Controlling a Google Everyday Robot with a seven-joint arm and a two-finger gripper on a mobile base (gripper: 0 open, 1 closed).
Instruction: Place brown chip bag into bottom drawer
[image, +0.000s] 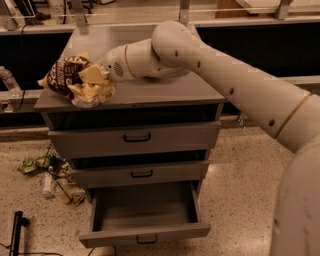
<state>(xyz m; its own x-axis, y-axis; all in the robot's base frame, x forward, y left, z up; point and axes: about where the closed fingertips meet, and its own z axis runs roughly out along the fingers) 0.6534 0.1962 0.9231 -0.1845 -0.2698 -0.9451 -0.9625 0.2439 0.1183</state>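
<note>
My gripper is at the upper left of the frame, against the bag at the bench's left edge. Below, at lower centre, the bottom drawer stands open, with wrappers on the floor to its left.
</note>
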